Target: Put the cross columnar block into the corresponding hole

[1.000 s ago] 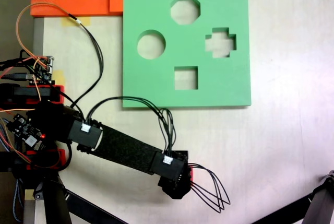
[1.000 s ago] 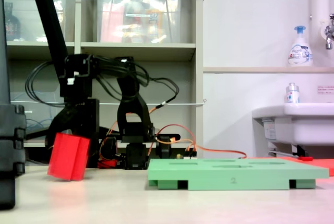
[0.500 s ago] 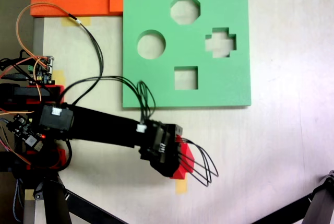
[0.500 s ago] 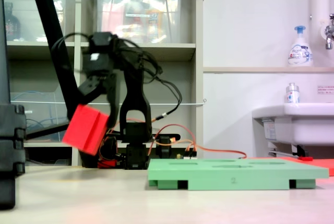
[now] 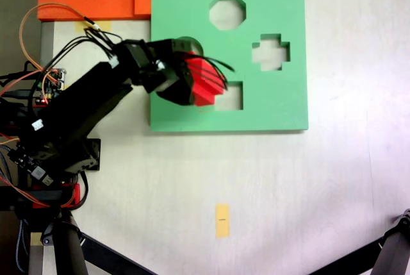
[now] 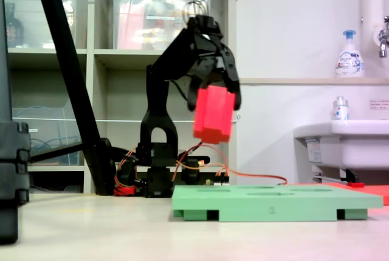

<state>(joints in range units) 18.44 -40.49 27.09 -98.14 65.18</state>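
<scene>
Red foam of the cross columnar block is seen clamped between the jaws of the gripper, carried well above the green foam board; the height is judged to give clearance over the board's edge during transport. In a fixed view from above, the block is imaged over the board, between the round cutout and the square cutout, partly covering both. The corresponding hole, plus-shaped, lies apart from the block, toward the right of that view, and is seen empty. The block is held slightly tilted from vertical in the side view, lower end down toward the board.

Arm pose: base is fixed on the desk at the left in the top view; upper links are raised and extended forward over the board, wrist bent so the gripper points downward. Cables are looped over the wrist.

Judgement: transport stage, insertion not yet begun. Further travel toward the plus cutout, and alignment of the block's arms with the cutout's arms, are judged necessary before lowering. Risk noted: tilt may cause the block to catch on the hole's rim
</scene>
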